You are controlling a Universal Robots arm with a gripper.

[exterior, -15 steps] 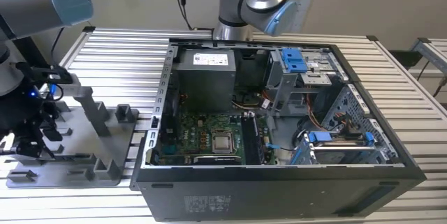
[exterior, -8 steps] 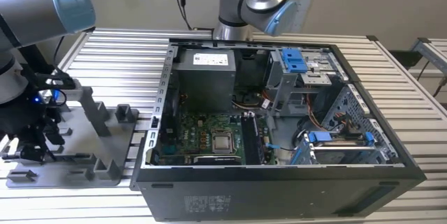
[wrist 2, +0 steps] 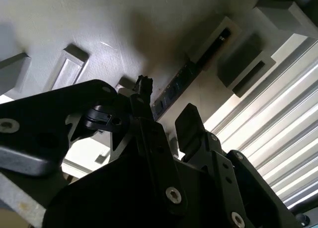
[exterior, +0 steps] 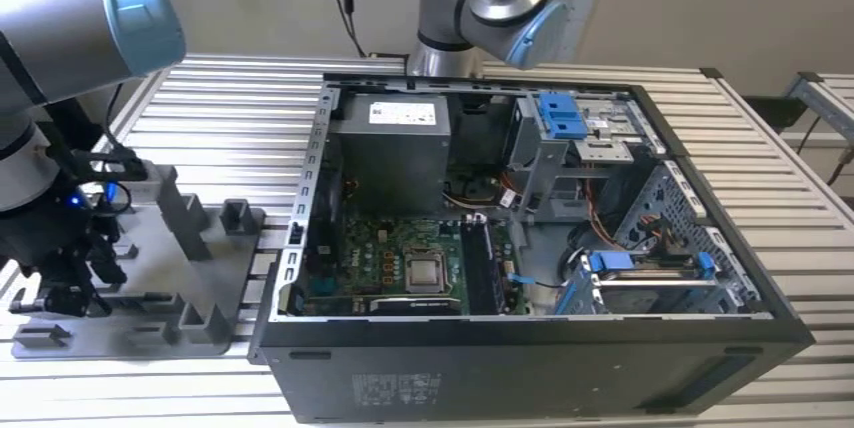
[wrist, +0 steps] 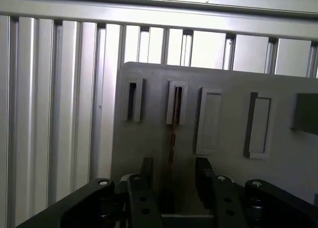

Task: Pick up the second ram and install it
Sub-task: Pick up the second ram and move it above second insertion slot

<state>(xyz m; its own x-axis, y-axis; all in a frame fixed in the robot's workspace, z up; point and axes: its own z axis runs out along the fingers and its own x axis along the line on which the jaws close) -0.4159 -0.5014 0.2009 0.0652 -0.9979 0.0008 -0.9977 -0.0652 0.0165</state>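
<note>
Your pincer (wrist: 175,168) is hanging open, wider than strip, gripping nothing. Second ram (wrist: 173,131) is standing on edge between its fingers, seated in grey tray (wrist: 233,89) slot. Risk if you're closing off-centre: one finger pushing first, strip tilting and jamming in slot.

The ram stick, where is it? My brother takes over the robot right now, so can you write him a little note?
The gripper is open and low over the grey tray, with one finger on each side of the second ram, not clamped.
The second ram stands on edge in a tray slot, as both wrist views show.
The tray sits on the slatted table, at the exterior view's left of the open computer case.
Done: the gripper is lined up on the ram.
Left: the ram is not yet gripped, lifted or installed on the green motherboard inside the case.
</note>
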